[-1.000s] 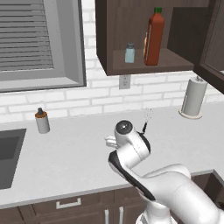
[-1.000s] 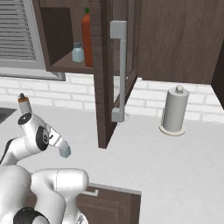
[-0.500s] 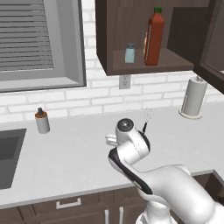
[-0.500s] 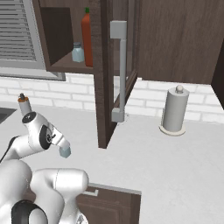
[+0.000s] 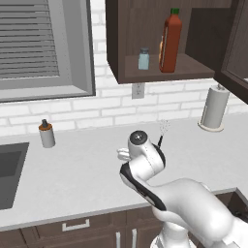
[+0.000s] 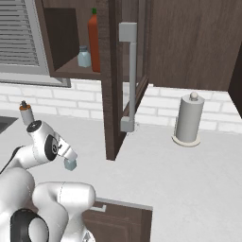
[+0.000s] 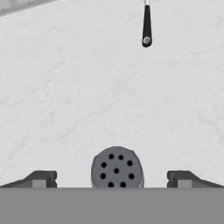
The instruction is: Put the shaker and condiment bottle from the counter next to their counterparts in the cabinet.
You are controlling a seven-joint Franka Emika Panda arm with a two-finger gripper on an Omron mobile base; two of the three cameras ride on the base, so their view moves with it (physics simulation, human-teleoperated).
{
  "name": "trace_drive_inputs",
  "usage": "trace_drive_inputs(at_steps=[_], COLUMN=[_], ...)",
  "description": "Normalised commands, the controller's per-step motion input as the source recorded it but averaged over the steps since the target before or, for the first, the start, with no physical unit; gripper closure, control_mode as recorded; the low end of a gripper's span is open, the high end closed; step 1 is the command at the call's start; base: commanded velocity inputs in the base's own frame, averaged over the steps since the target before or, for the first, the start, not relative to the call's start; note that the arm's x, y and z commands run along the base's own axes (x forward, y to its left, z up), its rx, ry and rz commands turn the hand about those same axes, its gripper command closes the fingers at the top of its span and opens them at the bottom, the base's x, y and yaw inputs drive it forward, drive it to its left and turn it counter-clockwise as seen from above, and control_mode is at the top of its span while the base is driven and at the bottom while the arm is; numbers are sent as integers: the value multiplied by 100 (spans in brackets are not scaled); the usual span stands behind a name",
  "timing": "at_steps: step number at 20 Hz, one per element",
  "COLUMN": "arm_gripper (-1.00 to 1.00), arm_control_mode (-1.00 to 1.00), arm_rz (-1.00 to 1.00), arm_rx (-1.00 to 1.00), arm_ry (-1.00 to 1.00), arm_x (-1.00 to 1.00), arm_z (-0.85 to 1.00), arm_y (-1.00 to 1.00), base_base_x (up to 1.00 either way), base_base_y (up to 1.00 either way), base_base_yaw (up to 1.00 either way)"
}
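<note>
- Jaws (image 7: pixel 112 179): in the hand view we record them fully spread, one dark fingertip (image 7: pixel 40 178) on either side of the shaker, neither touching it. Nothing is held.
- Shaker (image 7: pixel 117 169): in the hand view we look down on its dark grey perforated cap, midway between the two fingertips. In the right base view the pale teal body (image 6: pixel 70 164) shows just under the hand, over the surface.
- Surface (image 5: pixel 82 169): white-grey countertop over dark brown drawers (image 5: pixel 77 227) with silver handles.
- Condiment bottle (image 5: pixel 170 40): tall, red-orange, green cap, upright on the cabinet shelf, right of the second shaker. We also list it in the right base view (image 6: pixel 94 42).
- Second shaker (image 5: pixel 144 58): small, pale teal, grey cap, upright on the same shelf, just beside the condiment bottle; seen too from the right (image 6: pixel 84 56).
- Cabinet (image 5: pixel 160 72): dark brown wall unit, its door (image 6: pixel 126 75) standing open with a long grey handle.
- Whisk (image 5: pixel 162 131): on the surface just beyond the arm; its black handle end (image 7: pixel 146 26) appears at the top of the hand view.
- Paper towel roll (image 5: pixel 213 107): upright on its stand at the right, by the brick wall.
- Pump dispenser (image 5: pixel 46 134): grey with an orange collar, on the surface at the left, near the sink (image 5: pixel 9 174).
</note>
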Motion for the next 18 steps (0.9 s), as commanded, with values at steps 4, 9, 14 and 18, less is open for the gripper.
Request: trace_drive_inputs(at_steps=[4,9,14,18], arm_gripper=[-100,-100,-100,100], arm_control_mode=[-100,-100,-100,-100], arm_rz=[0,0,0,0], arm_rx=[2,2,4,4], arm_ry=[-4,-5,-8,-7], arm_x=[1,0,0,0], arm_z=[-26,-29,-41,-47], arm_y=[-12,-12,-18,-15], base_base_x=[0,0,0,0], base_base_y=[0,0,0,0], base_base_yaw=[0,0,0,0])
